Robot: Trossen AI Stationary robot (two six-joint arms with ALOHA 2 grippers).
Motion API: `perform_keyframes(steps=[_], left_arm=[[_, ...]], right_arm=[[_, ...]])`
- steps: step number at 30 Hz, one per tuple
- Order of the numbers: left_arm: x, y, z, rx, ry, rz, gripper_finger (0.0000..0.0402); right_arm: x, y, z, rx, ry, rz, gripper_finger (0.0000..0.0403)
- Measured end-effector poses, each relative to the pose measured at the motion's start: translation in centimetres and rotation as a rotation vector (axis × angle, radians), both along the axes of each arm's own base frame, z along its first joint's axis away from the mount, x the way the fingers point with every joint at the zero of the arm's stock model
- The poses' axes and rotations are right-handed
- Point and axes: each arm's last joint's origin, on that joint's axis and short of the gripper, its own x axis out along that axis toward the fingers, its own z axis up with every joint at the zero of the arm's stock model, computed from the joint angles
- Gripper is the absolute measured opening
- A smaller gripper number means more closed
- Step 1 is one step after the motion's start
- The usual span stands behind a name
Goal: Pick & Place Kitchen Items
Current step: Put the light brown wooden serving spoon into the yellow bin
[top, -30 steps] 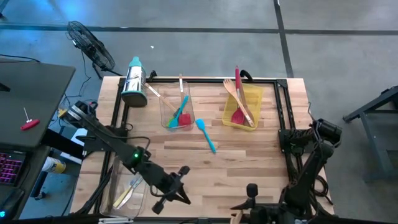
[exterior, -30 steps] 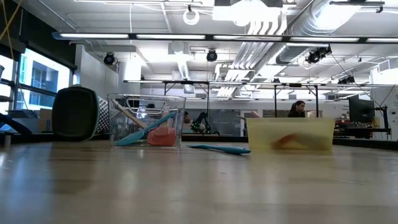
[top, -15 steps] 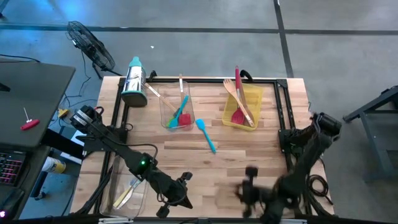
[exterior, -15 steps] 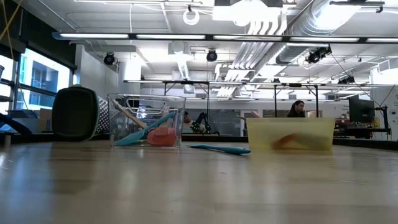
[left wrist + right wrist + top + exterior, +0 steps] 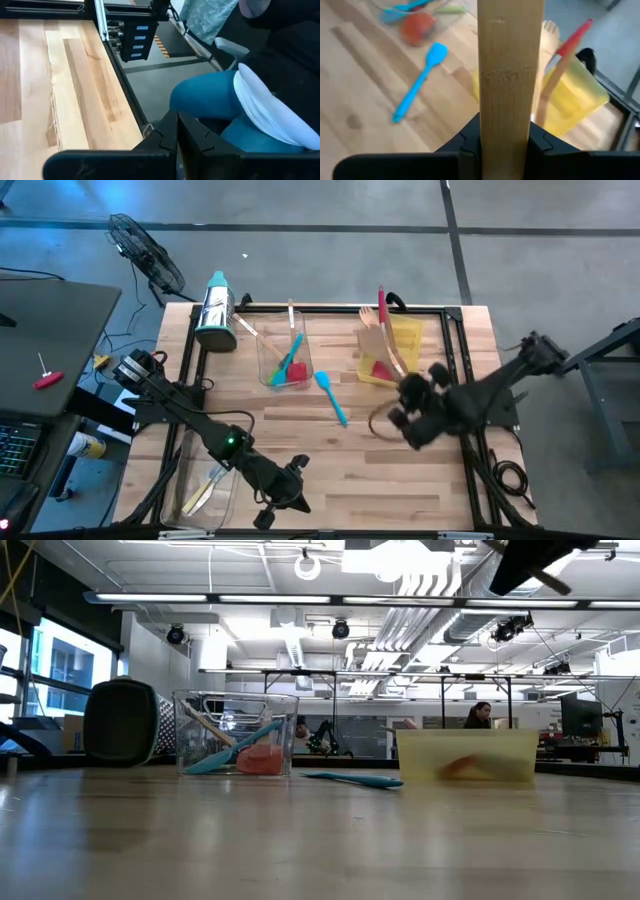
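Bright ceiling strip lights, motion-blurred right arm (image 5: 470,402)

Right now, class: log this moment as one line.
right tool: holds wooden utensil, raised near yellow bin | left tool: shut, idle

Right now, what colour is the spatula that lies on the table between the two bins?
The spatula is light blue, clearest in the high view.

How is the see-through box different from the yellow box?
The see-through box is clear, so you can look through its walls; the yellow box is cloudy yellow. The see-through box holds a blue spatula and something red; the yellow box holds a red spatula and pale wooden utensils that stick out over its rim. Both are open plastic boxes standing at the table's far side.
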Motion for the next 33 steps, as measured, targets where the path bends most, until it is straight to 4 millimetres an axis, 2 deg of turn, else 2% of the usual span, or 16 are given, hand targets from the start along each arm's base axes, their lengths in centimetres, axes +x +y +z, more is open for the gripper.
perform_keyframes(steps=[4,7,12,18,22,33], left_arm=[[0.0,0.0,0.0,0.0,0.0,0.0,0.0001],[0.0,0.0,0.0,0.002,0.003,0.0,0.0001],[0.0,0.0,0.0,0.003,0.003,0.0,0.0001],[0.0,0.0,0.0,0.003,0.004,0.0,0.0001],[0.0,0.0,0.0,0.003,0.004,0.0,0.0001],[0.0,0.0,0.0,0.003,0.004,0.0,0.0001]], right_arm=[[0.7,-3.6,1.0,-0.017,0.034,-0.045,0.0066],[1.5,-6.5,0.9,-0.008,0.097,-0.089,0.0066],[2.3,-11.0,-1.4,0.086,0.191,-0.153,0.0066],[2.8,-14.9,-5.2,0.239,0.185,-0.136,0.0066],[2.3,-16.3,-6.5,0.308,0.196,-0.149,0.0066],[2.3,-18.2,-6.6,0.356,0.176,-0.136,0.0066]])
